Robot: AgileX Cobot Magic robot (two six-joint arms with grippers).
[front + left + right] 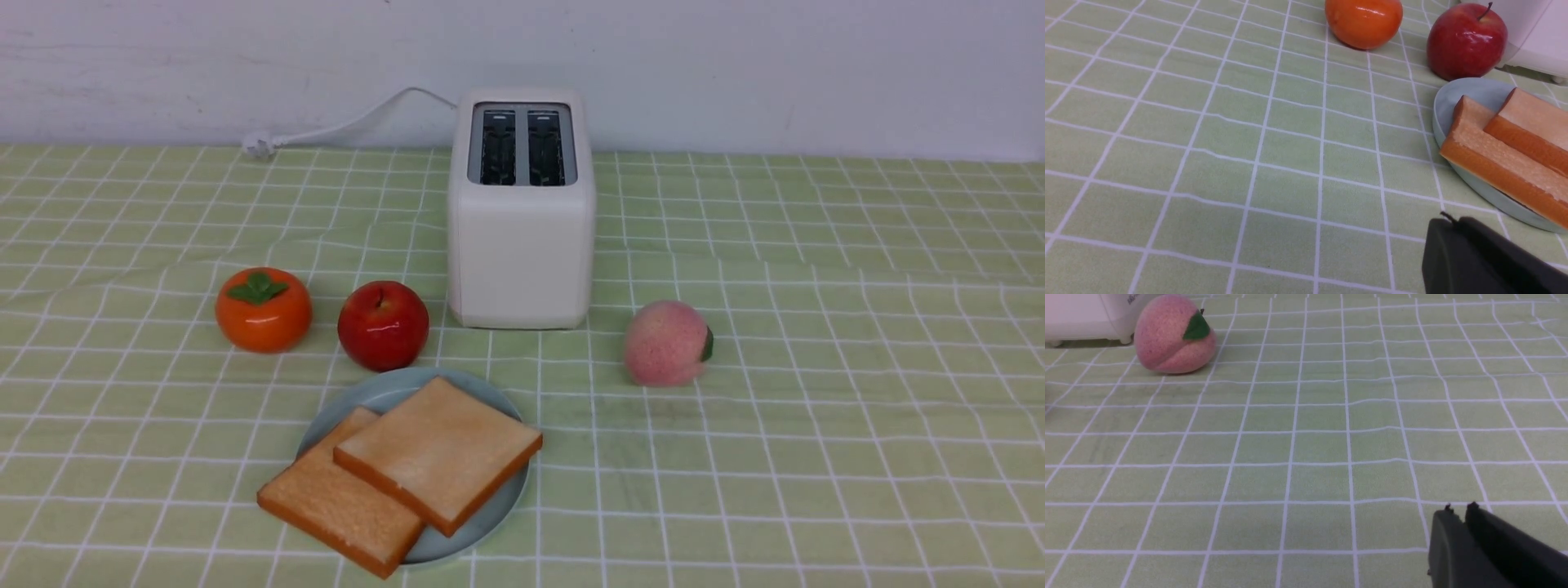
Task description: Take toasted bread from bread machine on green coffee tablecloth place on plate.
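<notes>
Two slices of toasted bread lie overlapping on the pale blue plate (pixel 384 394) at the front: the upper slice (pixel 439 451) rests on the lower slice (pixel 339 502), which juts over the rim. The white bread machine (pixel 521 216) stands behind, both slots empty, on the green coffee tablecloth (pixel 816 425). Neither arm shows in the front view. In the left wrist view my left gripper (pixel 1453 222) is shut and empty beside the plate (pixel 1457 96) and toast (pixel 1502 163). In the right wrist view my right gripper (pixel 1459 510) is shut and empty over bare cloth.
An orange persimmon (pixel 263 309) and a red apple (pixel 383 324) sit left of the toaster, just behind the plate. A pink peach (pixel 665 342) sits to its right. The toaster's white cord (pixel 343 126) runs along the back wall.
</notes>
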